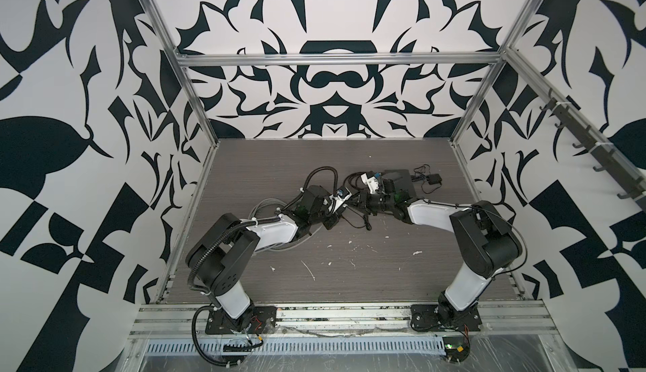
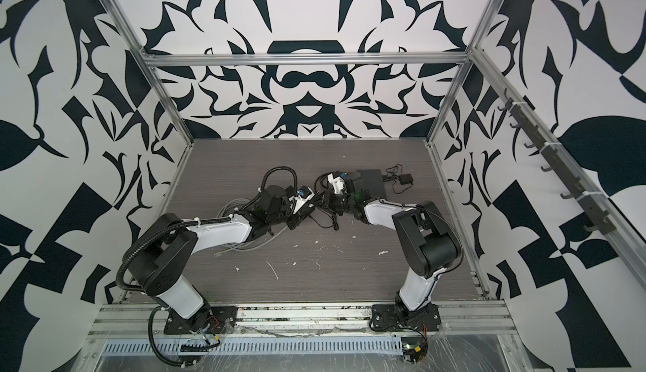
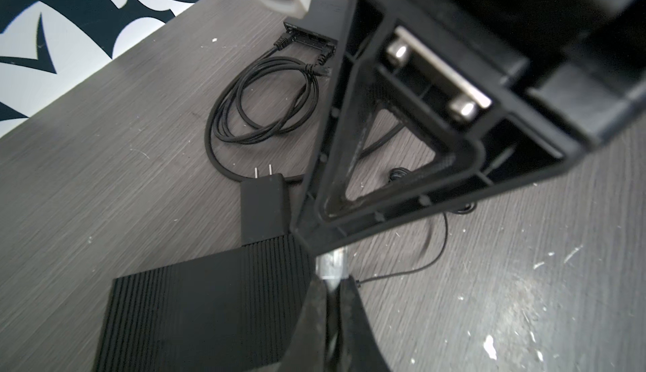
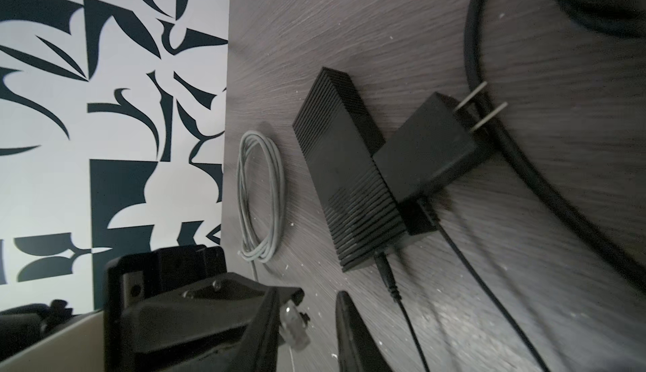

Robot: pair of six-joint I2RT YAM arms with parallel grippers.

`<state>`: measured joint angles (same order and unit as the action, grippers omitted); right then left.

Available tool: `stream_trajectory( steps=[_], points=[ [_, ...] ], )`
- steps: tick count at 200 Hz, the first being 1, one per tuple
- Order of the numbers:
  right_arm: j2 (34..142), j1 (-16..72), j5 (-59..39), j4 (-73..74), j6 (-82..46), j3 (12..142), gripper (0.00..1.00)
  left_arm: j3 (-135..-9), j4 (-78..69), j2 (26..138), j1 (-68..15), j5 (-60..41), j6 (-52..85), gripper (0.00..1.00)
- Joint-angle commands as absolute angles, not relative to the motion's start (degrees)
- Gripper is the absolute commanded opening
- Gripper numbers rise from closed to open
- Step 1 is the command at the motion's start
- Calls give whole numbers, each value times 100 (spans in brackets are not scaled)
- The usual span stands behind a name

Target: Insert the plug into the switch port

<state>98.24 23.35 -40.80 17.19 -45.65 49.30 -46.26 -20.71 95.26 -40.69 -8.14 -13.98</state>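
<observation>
Clear plug (image 3: 331, 263) pinched in closed left gripper (image 3: 332, 283), just beside ribbed black box (image 3: 209, 300). Right gripper (image 4: 311, 304) parted, nothing clamped. Port row seen on far box (image 3: 307, 36), likely switch. Plug best squared to port before being pushed.

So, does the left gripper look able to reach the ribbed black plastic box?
Probably yes: the left gripper, shut on the clear plastic plug, sits right beside the ribbed black plastic box, with nothing between them.
</observation>
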Motion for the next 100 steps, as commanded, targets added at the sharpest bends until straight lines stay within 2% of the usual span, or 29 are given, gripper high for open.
stream_trajectory(
  steps=[1, 74, 100],
  points=[
    [9302, 2232, -3826, 1284, -4012, 5080, 35, -4598, -1917, 9416, -3953, -1204, -1382, 0],
    [8998, 2092, -3727, 862, -3445, 5054, 40, -4493, -1768, 9265, -3767, -1645, -1319, 0],
    [9018, 2098, -4152, 962, -3231, 5057, 40, -4417, -1768, 9137, -3629, -2089, -1219, 0]
  ],
)
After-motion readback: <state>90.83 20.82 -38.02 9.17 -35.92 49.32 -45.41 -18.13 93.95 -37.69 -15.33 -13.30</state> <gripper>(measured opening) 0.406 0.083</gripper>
